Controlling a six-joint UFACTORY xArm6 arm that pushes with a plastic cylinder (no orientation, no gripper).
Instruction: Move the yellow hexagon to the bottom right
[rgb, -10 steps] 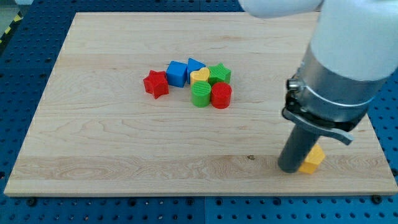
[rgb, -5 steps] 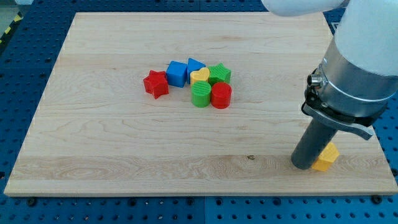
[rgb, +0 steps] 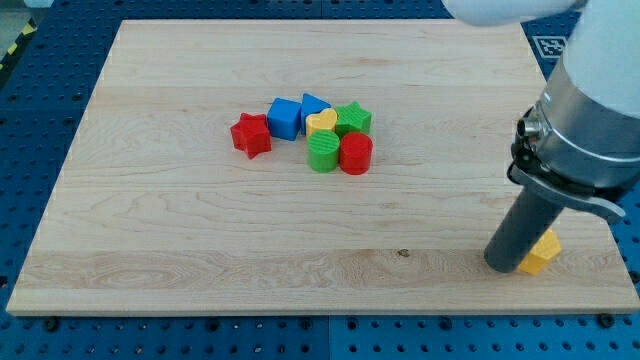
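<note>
Tip (rgb: 503, 268) touching yellow hexagon (rgb: 542, 252).

Eight blocks in all on one wooden board (rgb: 180, 230). Red: two, namely one red star (rgb: 251, 134) and one red cylinder (rgb: 356, 153). Blue: two, namely one blue cube (rgb: 285, 117) and one blue triangle (rgb: 312, 104). Green: two, namely one green star (rgb: 352, 117) and one green cylinder (rgb: 323, 153). Yellow: two, namely one yellow heart (rgb: 321, 122) and one yellow hexagon (rgb: 543, 251). By shape: two stars, two cylinders, one cube, one triangle, one heart, one hexagon. Seven clustered at centre, one alone at the view's bottom right. One dark rod, one tip (rgb: 504, 267).
</note>
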